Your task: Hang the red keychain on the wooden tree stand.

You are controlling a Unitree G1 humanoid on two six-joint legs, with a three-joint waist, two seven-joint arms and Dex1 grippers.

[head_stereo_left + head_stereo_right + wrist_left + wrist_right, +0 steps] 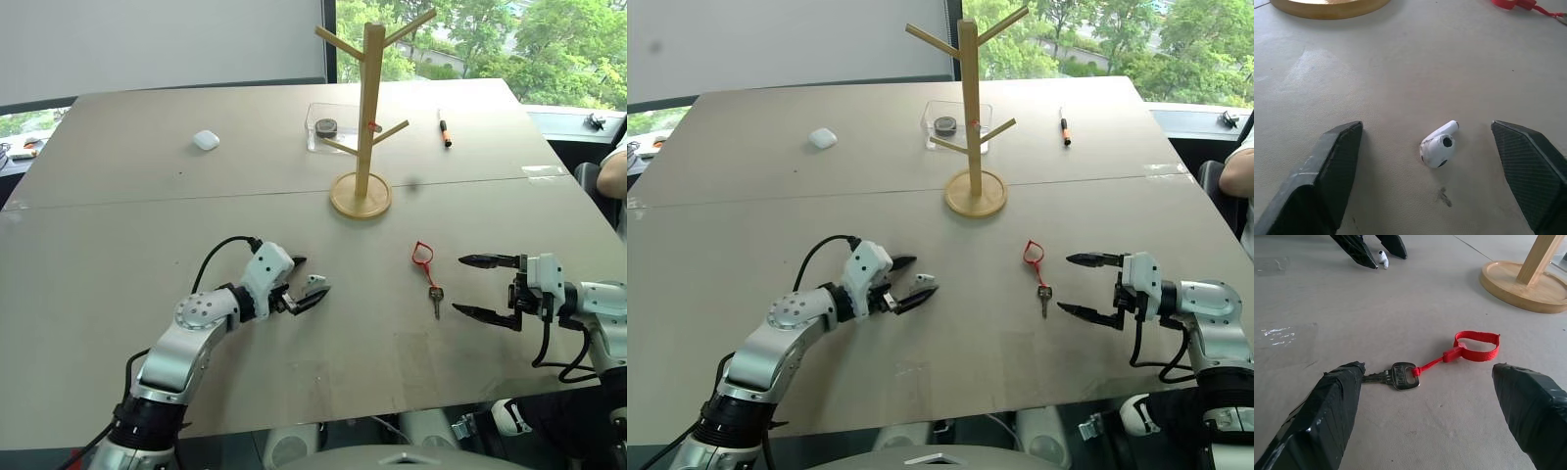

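Note:
The red keychain lies flat on the table, its red loop toward the wooden tree stand and its dark metal key toward the near edge. My right gripper hovers just right of it, open and pointing left, with the keychain in front of its fingers. My left gripper is low over the table at centre-left, open. A small white earbud lies between its fingers, touching neither. The stand is upright at the table's middle, beyond the keychain.
A clear plastic tray holding a dark round item sits behind the stand. An orange-and-black pen lies at the far right, and a small white case at the far left. A person's arm shows at the right edge.

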